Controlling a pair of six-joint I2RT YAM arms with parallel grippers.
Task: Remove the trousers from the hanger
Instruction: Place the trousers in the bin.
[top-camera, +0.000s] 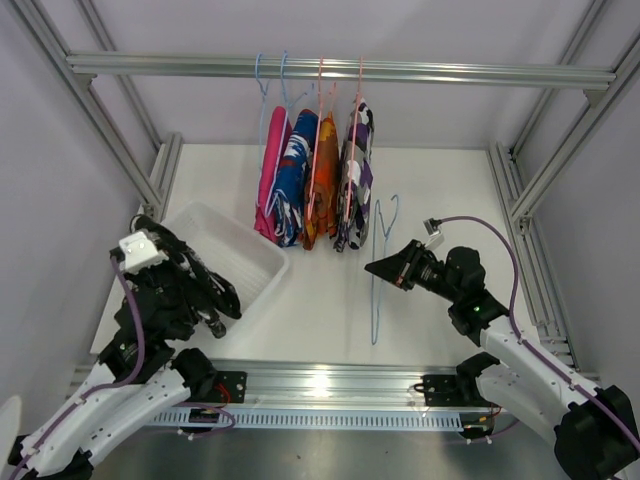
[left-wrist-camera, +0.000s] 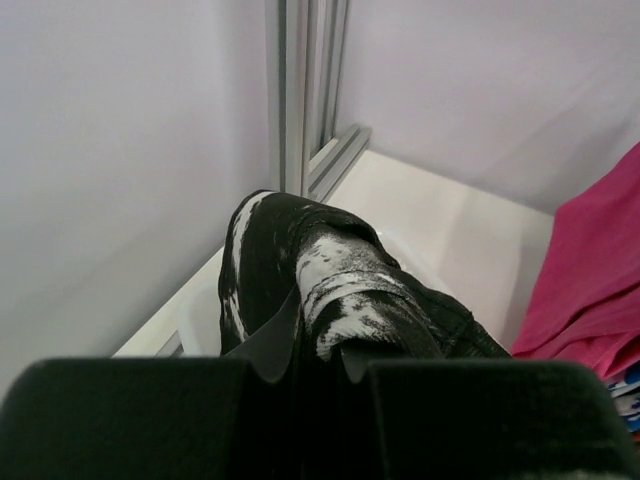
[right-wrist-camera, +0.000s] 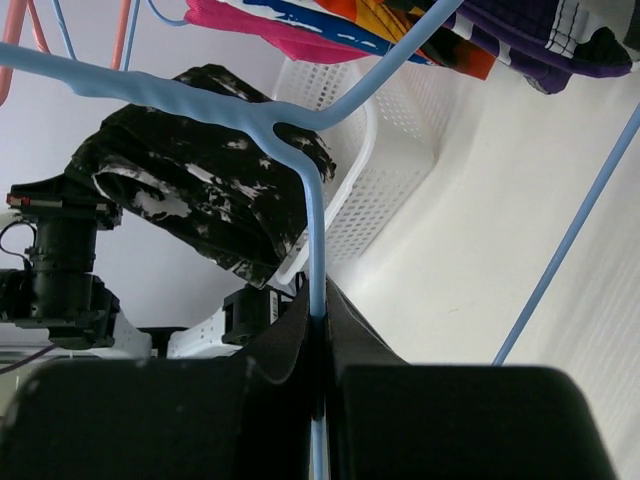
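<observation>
Left pincer (left-wrist-camera: 320, 368) was clamped shut on the black white-specked trousers (left-wrist-camera: 340, 285), with the cloth bunched up between the jaws and bulging out ahead of the fingertips. The white basket (top-camera: 262, 262) sat just under and ahead of that pincer. Right pincer (right-wrist-camera: 318, 330) was pinched closed on the thin wire of a light-blue hanger (right-wrist-camera: 200, 98). The hanger was bare, its shoulder bar crossing ahead of the fingers and the rest of it reaching down toward the table (top-camera: 430, 190) beside the pincer. The black trousers were well off to the right pincer's left and clear of the hanger. Beyond both pincers, four more garments hung side by side from the rail (top-camera: 450, 73). Running from the left pincer's side to the right pincer's side, they were pink trousers (top-camera: 270, 190), blue-white-red patterned trousers (top-camera: 294, 175), orange trousers (top-camera: 326, 185) and purple-white patterned trousers (top-camera: 357, 165), each draped on its own hanger and pressed against the next. The pink trousers also showed at the right edge of the left wrist view, near the left pincer.
</observation>
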